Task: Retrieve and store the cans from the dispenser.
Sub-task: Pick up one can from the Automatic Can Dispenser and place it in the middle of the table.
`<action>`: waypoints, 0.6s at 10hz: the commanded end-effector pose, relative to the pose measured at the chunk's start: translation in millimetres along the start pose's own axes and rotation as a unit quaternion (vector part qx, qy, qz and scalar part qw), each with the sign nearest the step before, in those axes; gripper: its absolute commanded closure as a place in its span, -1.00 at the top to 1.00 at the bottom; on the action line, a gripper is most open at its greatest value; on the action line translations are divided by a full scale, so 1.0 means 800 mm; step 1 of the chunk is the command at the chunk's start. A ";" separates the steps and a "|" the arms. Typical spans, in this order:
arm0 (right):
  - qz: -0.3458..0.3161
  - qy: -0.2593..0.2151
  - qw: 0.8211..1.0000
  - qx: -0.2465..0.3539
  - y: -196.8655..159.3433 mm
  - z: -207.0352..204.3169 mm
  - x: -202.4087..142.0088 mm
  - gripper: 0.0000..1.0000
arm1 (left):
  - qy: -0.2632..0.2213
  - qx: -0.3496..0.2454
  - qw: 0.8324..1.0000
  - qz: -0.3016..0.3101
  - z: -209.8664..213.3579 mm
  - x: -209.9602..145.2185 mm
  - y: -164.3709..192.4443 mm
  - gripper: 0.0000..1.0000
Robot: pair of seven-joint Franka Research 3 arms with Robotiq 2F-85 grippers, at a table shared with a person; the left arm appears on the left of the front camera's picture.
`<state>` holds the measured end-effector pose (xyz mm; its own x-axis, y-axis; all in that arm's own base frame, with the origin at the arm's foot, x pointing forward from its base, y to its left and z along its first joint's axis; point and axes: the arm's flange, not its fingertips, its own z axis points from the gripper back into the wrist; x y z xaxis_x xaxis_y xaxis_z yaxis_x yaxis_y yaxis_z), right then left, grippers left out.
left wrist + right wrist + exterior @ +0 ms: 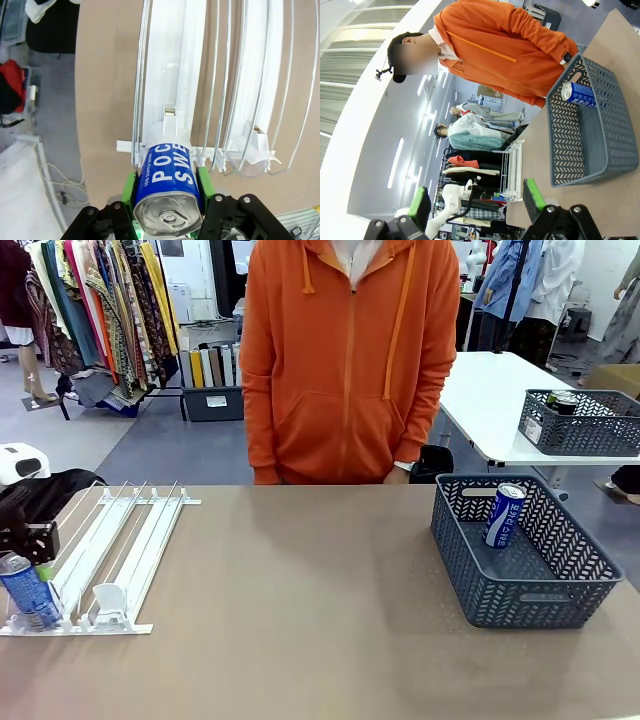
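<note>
Starting at the far left: the left gripper [168, 186] is clamped on a blue can [167, 192] at the low front end of the dispenser [120, 540]. The green pads [130, 187] press on opposite sides of the can's body just below the silver top, and the can stands upright in the outermost lane.

My read on handling: it's thin aluminium, smooth, glossy and round, so it's a bit slippery and would dent if squeezed hard. If it's full it should be stiff enough and have some weight. The mid-to-upper wall across the diameter looks like the sensible place to grab, and that's pretty much where the pads sit. I'd lift it straight up so it clears the wire rails.

The dispenser is glossy white plastic with thin clear or wire guides in long parallel sloped lanes. A white pusher block [107, 602] sits near the front of a neighbouring lane. The table [300, 590] is a matte brownish surface, and a person [345, 360] in an orange hoodie stands at the far side.

Over on the right there's a dark grey plastic basket [520, 605] with herringbone lattice walls, and a second blue can [504, 515] stands upright near its far wall inside.

The right gripper [476, 200] has its fingers spread wide with nothing between them, up off the table.
</note>
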<state>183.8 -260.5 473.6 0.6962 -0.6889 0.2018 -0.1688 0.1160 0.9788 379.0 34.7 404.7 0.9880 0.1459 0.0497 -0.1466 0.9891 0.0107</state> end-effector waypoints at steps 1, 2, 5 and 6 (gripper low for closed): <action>0.005 -0.005 1.000 0.010 0.005 -0.002 0.004 1.00 | -0.001 0.019 1.000 0.010 -0.009 -0.017 0.001 -1.00; 0.005 -0.005 1.000 0.010 0.005 -0.002 0.004 1.00 | -0.001 0.017 1.000 0.009 -0.009 -0.017 0.000 -1.00; 0.005 -0.005 1.000 0.010 0.005 -0.002 0.004 1.00 | -0.035 0.017 0.999 0.003 0.040 -0.025 0.000 -1.00; 0.005 -0.005 1.000 0.010 0.005 -0.002 0.004 1.00 | -0.053 0.021 0.998 -0.005 0.079 -0.031 0.001 -1.00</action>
<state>183.8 -260.5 473.5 0.6963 -0.6889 0.2016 -0.1687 0.1159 0.9788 367.2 33.4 435.3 0.9859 0.1359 0.0980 -0.1387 0.9901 0.0220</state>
